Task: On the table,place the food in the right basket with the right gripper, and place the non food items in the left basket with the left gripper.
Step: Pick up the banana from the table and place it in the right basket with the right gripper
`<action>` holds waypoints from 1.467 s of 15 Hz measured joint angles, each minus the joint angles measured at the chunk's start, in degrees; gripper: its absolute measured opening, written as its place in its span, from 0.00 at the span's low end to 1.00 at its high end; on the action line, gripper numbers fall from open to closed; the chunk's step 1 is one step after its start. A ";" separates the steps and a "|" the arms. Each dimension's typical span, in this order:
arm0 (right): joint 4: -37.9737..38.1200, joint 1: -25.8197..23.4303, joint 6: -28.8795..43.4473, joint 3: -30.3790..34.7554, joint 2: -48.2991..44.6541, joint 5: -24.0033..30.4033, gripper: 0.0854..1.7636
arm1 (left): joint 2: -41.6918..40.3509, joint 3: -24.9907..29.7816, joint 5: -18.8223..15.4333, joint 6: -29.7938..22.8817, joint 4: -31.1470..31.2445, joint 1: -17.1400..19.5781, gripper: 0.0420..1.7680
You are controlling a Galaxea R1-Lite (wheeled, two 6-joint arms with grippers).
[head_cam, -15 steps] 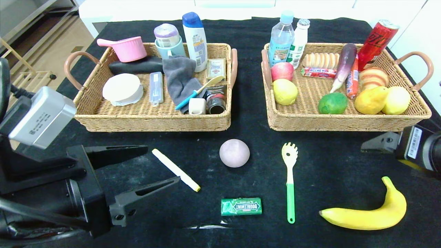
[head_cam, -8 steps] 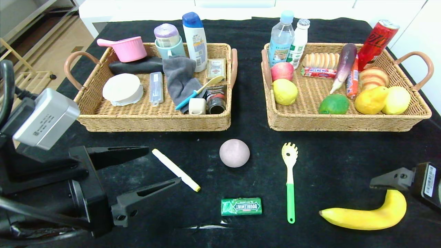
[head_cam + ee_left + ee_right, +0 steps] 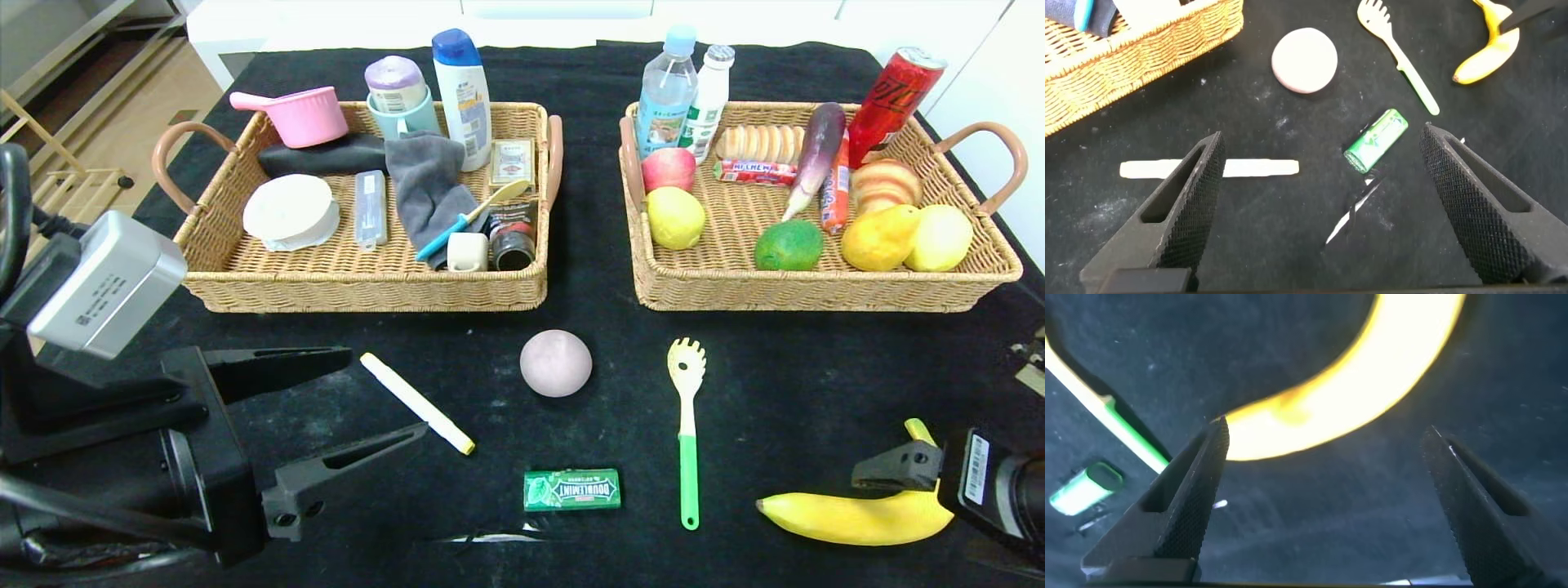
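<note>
the right gripper [image 3: 1323, 469] hangs low over the banana [image 3: 865, 513], its fingers [image 3: 898, 469] spread wide with one on each side of the fruit's curve, not touching it. half a second ago it sat higher and farther right, near the stem end; a second ago it was up by the right basket's [image 3: 816, 290] front corner. it has dropped and moved in toward the robot. the left gripper [image 3: 326, 408] sits at the near left of the table [image 3: 784, 384], fingers [image 3: 1192, 192] wide apart and holding nothing, where it was in the earlier frames.

the banana lies on its side at the near right of the table, close to the front edge, tip pointing left and stem up to the right. bare black cloth surrounds it. the nearest thing is a green-handled pasta fork [image 3: 687, 433] to its left, well apart. it is bright yellow, smooth, with a greenish stem and a dark tip.

left of the fork lie a green gum pack [image 3: 571, 489], a pale ball [image 3: 556, 363] and a white marker [image 3: 416, 402], which sits just beyond the tips of the left fingers as the head camera sees it. the left basket [image 3: 359, 286] is full of household things, the right one of fruit, snacks and drinks.
</note>
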 joint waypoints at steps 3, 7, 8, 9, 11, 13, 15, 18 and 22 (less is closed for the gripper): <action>-5.86 -0.41 0.05 3.25 1.24 0.38 0.96 | 0.02 0.11 -0.04 0.00 0.00 0.00 0.97; -7.41 -1.22 -0.06 5.52 2.67 0.44 0.96 | 0.13 0.11 -0.06 0.01 0.05 -0.07 0.97; -7.52 -1.24 -0.21 5.68 3.00 0.40 0.96 | 0.17 0.17 -0.06 0.00 0.18 -0.10 0.97; -7.55 -1.33 -0.28 5.77 3.36 0.33 0.96 | 0.20 0.17 -0.09 0.01 0.18 -0.10 0.97; -7.61 -1.33 -0.34 5.81 3.96 0.30 0.96 | 0.22 0.17 -0.09 0.01 0.21 -0.10 0.97; -7.58 -1.33 -0.45 5.83 4.35 0.27 0.96 | 0.24 0.20 -0.09 0.01 0.16 -0.10 0.97; -7.56 -1.24 -0.43 5.83 4.57 0.27 0.86 | 0.24 0.23 -0.06 0.06 0.11 -0.11 0.97; -7.67 -1.24 -0.45 5.83 4.73 0.18 0.59 | 0.22 0.28 -0.06 0.09 0.16 -0.11 0.97; -8.41 -1.24 -0.45 5.99 4.88 0.24 0.34 | 0.24 0.33 -0.06 0.10 0.21 -0.11 0.97</action>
